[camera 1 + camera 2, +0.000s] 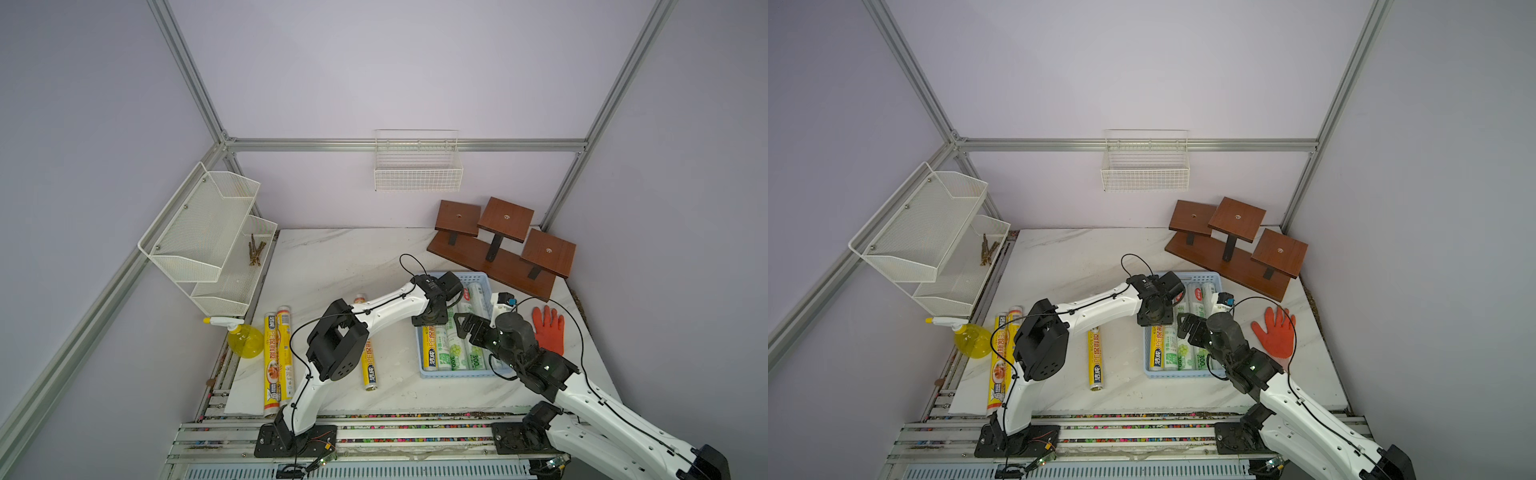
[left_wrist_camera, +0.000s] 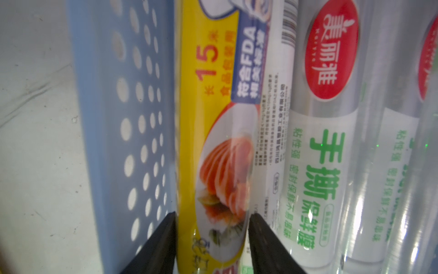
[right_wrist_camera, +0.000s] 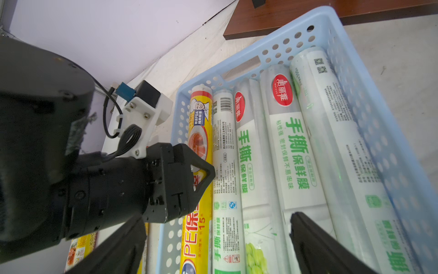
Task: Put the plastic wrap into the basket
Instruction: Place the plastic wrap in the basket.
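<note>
Here's the left gripper [image 2: 213, 214], reaching right across the tabletop [image 1: 332, 257] and pointing straight down into the blue basket [image 1: 453, 374]. Its fingers [image 2: 163, 242] stand a little apart, one on each side of a yellow roll [image 3: 196, 132] of plastic wrap and close up against it. Whether they're squeezing it or only flanking it, I can't tell. That roll lies flat in the basket, tight along the perforated wall on the left arm's side. Next to it, lengthwise and packed side by side, lie the white rolls [image 3: 291, 147] with green print and red oval logos.

Over to the right gripper [image 3: 216, 218]: it hovers above the near end of the basket, over the white rolls, fingers spread wide with nothing between them.

More wrap lies out on the tabletop. A pair of yellow rolls [image 1: 271, 357] sits side by side next to the yellow spray bottle [image 1: 245, 340]. A single yellow roll [image 1: 369, 365] lies partly under the left arm, well apart from the basket. An orange glove [image 1: 548, 332] lies just beside the basket on the right, and a wooden stand [image 1: 505, 220] stands behind it.
</note>
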You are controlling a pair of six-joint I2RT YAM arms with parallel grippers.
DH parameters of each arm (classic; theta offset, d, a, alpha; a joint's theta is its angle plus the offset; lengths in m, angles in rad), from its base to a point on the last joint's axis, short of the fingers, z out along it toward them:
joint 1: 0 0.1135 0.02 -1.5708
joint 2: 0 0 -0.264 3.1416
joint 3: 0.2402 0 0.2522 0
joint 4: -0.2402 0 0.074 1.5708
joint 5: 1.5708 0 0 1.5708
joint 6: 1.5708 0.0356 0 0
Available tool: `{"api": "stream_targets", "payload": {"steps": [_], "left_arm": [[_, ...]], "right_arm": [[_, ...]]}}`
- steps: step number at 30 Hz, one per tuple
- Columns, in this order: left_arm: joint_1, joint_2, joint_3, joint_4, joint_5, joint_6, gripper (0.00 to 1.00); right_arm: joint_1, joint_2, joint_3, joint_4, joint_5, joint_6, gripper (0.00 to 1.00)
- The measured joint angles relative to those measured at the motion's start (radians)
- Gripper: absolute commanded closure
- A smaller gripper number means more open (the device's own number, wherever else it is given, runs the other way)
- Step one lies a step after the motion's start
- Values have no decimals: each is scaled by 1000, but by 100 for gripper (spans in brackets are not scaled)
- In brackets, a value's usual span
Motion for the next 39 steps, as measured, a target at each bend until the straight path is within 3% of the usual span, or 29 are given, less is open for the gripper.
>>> {"api": "stream_targets", "payload": {"steps": [12, 25, 33, 39], "left_arm": [[-21, -19, -33, 25, -62, -68, 46], [-37, -178, -132, 58, -98, -112, 46], [-37, -450, -343, 127, -209, -108, 45], [2, -691, -574, 185, -291, -90, 39]], "right_arm": [[0, 0, 0, 0, 0, 0, 1], [-3, -39, 0, -1, -1, 13, 1], [-5, -134, -4, 51, -119, -17, 1], [-5, -58, 4, 159, -310, -48, 1]]}}
